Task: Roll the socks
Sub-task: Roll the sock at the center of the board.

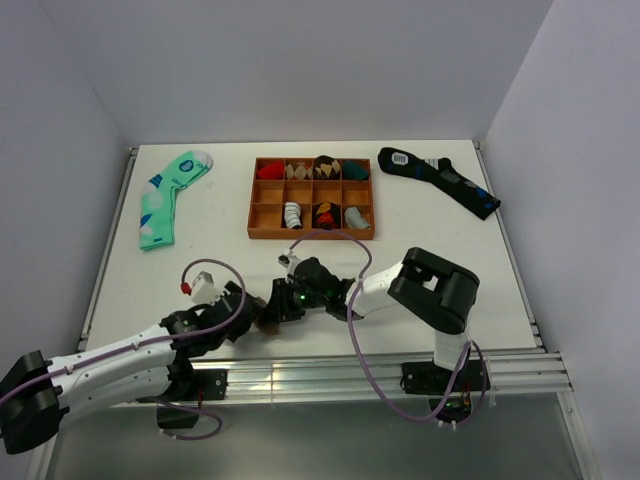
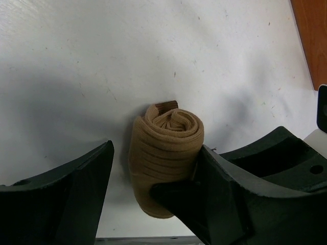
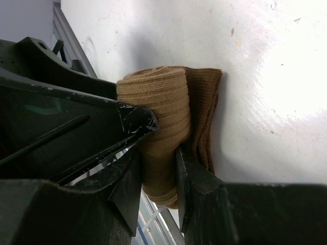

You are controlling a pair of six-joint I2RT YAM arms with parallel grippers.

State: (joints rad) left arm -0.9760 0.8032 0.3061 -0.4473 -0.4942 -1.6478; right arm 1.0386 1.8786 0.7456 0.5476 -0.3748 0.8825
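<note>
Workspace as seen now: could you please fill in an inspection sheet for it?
Surface: white table, faintly scuffed.
Job's things: tan socks, rolled, between both grippers.
Clutter: wooden tray holding sock rolls; mint-green sock left; navy sock right.
Grippers: left gripper open around the roll; right gripper shut on it.
Cables: purple cables loop over both arms.
Surroundings: white walls; metal rail at near edge.
</note>
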